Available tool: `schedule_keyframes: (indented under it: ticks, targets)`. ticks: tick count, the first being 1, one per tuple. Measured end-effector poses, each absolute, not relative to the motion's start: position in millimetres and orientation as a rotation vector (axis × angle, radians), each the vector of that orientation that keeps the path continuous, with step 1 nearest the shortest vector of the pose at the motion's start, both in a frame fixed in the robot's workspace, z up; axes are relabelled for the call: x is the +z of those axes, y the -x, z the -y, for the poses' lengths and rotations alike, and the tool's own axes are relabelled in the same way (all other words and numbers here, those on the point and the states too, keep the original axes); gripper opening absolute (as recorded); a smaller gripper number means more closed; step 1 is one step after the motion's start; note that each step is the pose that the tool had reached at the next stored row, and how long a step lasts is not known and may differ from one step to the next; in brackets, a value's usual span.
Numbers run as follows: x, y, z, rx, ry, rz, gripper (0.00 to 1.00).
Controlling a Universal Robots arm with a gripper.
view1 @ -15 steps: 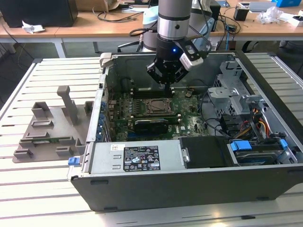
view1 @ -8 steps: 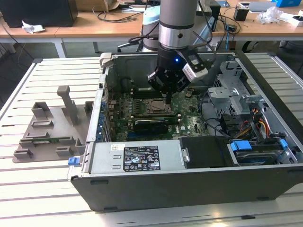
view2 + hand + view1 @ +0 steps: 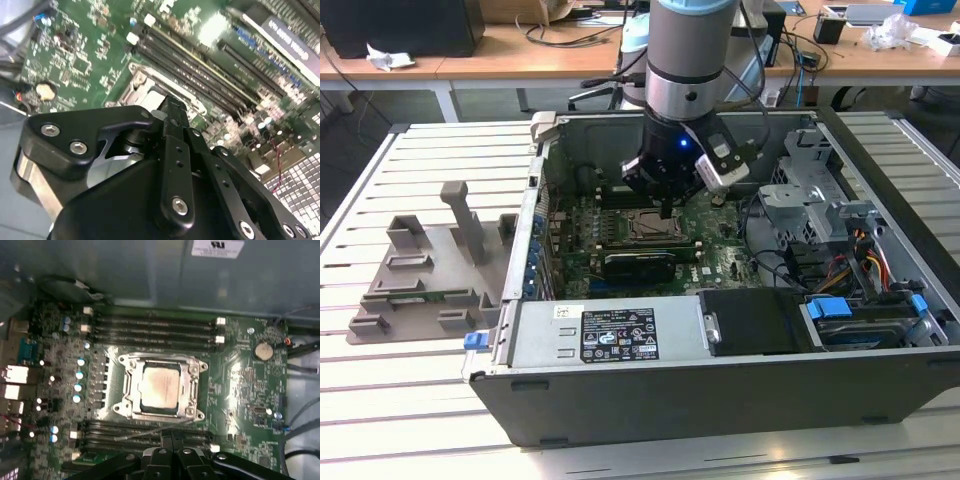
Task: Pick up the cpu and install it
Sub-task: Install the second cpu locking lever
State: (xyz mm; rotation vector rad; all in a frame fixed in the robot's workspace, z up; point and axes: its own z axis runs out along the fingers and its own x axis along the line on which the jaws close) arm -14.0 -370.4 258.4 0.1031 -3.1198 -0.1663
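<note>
On the exterior view's left, we see a grey plastic tray with posts and slots (image 3: 420, 272) lying on the slatted table. We cannot see a chip on it.

Just beside the tray is a big dark grey computer box with its side open (image 3: 720, 395). Inside it lies a flat green board covered in small parts (image 3: 720, 258).

The robot's black gripper (image 3: 667, 208) hangs over the middle of that board, low inside the box. In the first wrist view the two fingers (image 3: 166, 444) look pressed together, and we see nothing held between them. In the second wrist view the tips also meet at the gripper (image 3: 172, 107), close above the board.

The cpu, a small flat square chip with a silver-grey metal top (image 3: 160, 385), is not in the gripper. It lies flat in the middle of the board, inside a shiny square metal frame (image 3: 196, 390). Long black slots (image 3: 155, 332) run along both sides of the frame. In the exterior view the chip (image 3: 646, 228) sits right below the gripper.

So we think the picking up and the setting down are done, because the chip sits straight in its place. The frame looks folded down around it, but we cannot tell if it is locked.

On the exterior view's right, a grey metal cage (image 3: 810, 195) and coloured wires (image 3: 865, 262) fill that end of the box, well apart from the gripper.
</note>
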Motion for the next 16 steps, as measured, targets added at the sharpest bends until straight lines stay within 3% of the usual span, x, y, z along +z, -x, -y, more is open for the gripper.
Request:
schedule_keyframes:
  ticks: [16]
  targets:
    - [218, 55, 379, -0.167, -0.103, 3.12, 0.11]
